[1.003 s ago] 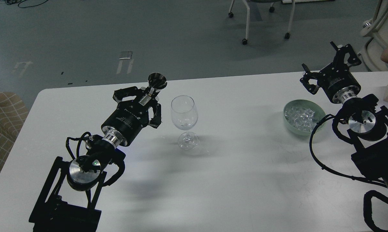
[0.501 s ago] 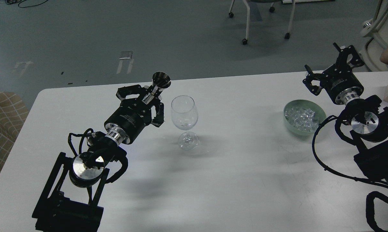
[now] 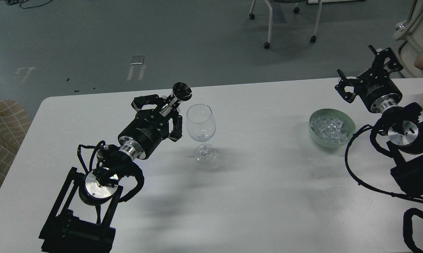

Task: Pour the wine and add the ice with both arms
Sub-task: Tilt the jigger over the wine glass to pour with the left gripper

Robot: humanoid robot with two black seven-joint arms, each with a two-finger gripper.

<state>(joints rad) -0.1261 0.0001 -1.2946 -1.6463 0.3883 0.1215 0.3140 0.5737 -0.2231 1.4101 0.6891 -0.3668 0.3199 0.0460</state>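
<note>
Pour step in hand: left gripper (image 3: 170, 105) clamps a small metal cup (image 3: 182, 92) beside the wine glass (image 3: 201, 123) rim, needs tipping over it; right gripper (image 3: 368, 75) spread, holding nothing, beyond the bowl (image 3: 348, 123) of ice (image 3: 329, 127).

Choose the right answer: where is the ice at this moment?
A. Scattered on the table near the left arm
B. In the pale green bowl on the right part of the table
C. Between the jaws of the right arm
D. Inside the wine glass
B: the ice lies heaped inside the pale green bowl, and the wine glass looks empty.
</note>
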